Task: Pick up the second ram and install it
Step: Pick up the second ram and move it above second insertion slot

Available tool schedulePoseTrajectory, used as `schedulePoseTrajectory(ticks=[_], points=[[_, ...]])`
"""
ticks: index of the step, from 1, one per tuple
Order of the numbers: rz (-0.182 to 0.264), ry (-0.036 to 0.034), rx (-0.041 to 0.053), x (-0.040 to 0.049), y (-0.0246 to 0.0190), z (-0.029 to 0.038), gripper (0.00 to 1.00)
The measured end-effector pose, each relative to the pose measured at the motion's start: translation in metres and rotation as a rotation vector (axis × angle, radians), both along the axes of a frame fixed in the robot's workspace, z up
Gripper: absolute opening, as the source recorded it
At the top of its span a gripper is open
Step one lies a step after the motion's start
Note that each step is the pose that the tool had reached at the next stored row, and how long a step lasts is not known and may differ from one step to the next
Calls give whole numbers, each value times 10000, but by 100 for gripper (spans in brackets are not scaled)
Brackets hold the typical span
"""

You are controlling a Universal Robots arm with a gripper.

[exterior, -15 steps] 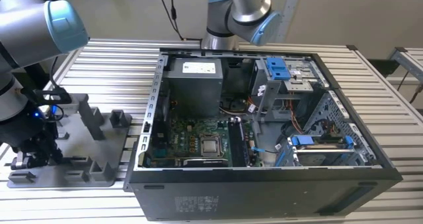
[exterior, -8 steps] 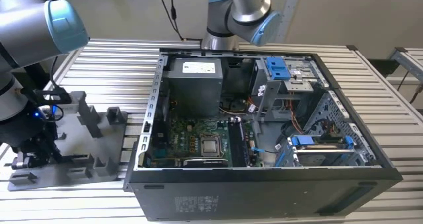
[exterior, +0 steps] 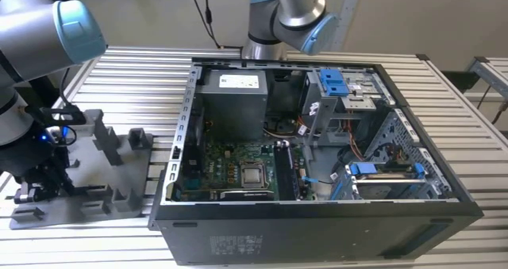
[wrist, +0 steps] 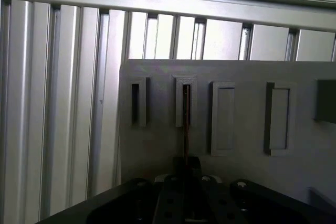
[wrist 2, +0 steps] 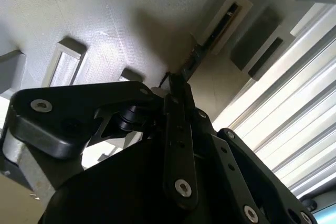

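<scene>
Black gripper (wrist: 187, 165) clamped on the second ram (wrist: 185, 124), a thin dark memory stick standing edge-on in a slot of the grey plastic fixture plate (wrist: 241, 72) on a ribbed metal surface (wrist: 63, 77).

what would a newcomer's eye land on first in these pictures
The open computer case sits in the middle of the exterior view on a slatted metal table, with its green board exposed. At the exterior view's left, an arm with pale blue joint caps bends over a grey fixture plate. In the first wrist view the gripper is closed on the second ram, which stands edge-on in one of the plate's slots.
</scene>
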State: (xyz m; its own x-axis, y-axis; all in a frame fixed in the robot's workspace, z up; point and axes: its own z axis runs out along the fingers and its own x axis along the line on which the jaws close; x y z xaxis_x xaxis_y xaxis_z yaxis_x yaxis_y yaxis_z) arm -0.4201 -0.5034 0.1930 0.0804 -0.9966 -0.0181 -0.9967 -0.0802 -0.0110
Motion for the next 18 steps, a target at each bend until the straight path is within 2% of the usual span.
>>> schedulePoseTrajectory(ticks=[9,18], points=[[2,-2,-1,-1,-1,10,14],[2,-3,0,0,0,153,14]])
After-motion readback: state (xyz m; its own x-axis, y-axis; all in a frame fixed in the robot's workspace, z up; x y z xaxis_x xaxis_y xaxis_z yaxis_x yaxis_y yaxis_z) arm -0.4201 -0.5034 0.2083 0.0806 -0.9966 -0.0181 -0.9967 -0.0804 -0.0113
